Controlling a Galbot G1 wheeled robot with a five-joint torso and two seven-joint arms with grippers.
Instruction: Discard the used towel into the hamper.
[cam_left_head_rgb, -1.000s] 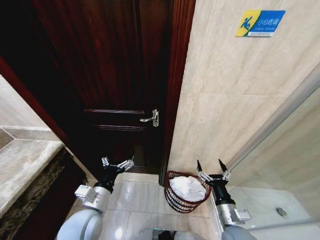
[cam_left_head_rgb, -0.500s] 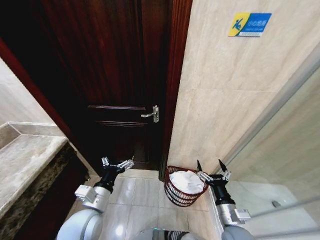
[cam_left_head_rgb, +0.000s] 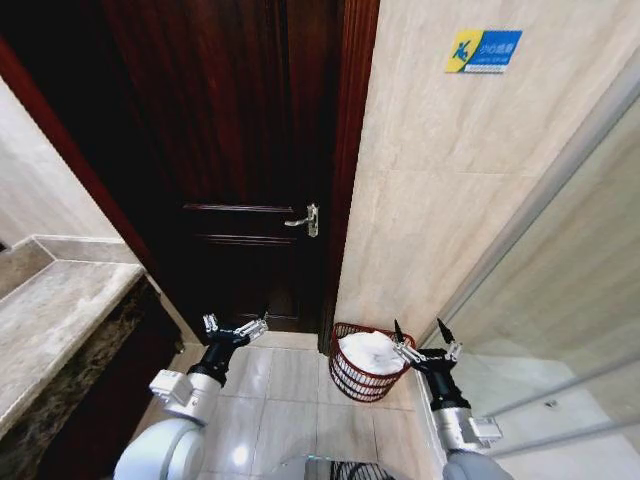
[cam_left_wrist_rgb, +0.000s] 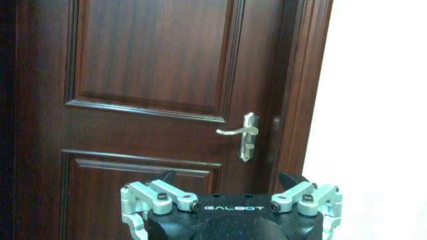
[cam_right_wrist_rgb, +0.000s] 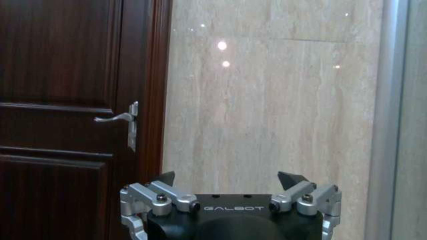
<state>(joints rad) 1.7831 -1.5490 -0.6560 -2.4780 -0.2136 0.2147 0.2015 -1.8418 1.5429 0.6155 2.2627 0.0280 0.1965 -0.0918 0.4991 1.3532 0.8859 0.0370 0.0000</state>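
White towel (cam_left_head_rgb: 368, 350) heaped in the hamper (cam_left_head_rgb: 352, 380), lower centre of frame. Left gripper (cam_left_head_rgb: 236, 327) and right gripper (cam_left_head_rgb: 421, 336) both spread apart, empty.

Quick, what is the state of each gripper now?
Left gripper: open, holding nothing.
Right gripper: open, holding nothing, beside the hamper.

Dark wooden door (cam_left_head_rgb: 240, 150), silver handle (cam_left_head_rgb: 304, 220)
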